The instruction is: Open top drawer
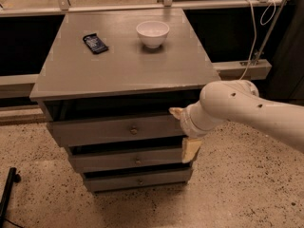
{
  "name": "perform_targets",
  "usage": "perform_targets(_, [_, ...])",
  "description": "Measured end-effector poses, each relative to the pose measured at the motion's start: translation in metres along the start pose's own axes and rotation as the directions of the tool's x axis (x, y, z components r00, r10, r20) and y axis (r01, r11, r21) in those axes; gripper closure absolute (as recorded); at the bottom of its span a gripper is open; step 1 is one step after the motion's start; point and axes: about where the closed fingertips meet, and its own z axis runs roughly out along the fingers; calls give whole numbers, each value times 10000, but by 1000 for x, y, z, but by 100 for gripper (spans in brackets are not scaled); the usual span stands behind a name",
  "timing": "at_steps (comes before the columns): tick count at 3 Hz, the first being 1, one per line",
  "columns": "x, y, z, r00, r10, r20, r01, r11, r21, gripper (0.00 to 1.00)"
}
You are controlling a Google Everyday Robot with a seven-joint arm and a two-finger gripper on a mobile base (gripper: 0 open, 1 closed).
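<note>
The top drawer [95,132] is the widest grey front of three, right under the cabinet top, with a small round knob [134,129] at its centre. A dark gap shows above it. My gripper [183,131] is at the right end of this drawer front, right of the knob. Its fingers are spread apart: one fingertip [176,112] stands at the front's upper edge, the other [190,150] hangs just below its lower edge. I cannot tell whether they touch the panel. The white arm [247,110] comes in from the right.
Two shallower grey drawers [133,161] sit below. On the grey cabinet top [142,65] stand a white bowl [152,33] and a dark packet [95,43]. Speckled floor lies around, with a black object [8,189] at lower left and a cable [251,27] at upper right.
</note>
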Motion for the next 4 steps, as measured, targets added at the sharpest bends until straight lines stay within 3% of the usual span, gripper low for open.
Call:
perform_targets(1, [10, -17, 7, 9995, -205, -249, 205, 9998, -9, 0])
perform_targets(2, [27, -45, 35, 9996, 44, -292, -55, 9992, -404, 4])
perform_targets(3, [35, -58, 52, 9986, 342, -396, -365, 9975, -600, 26])
perform_targets(4, [33, -58, 59, 9972, 556, -499, -590, 9959, -692, 43])
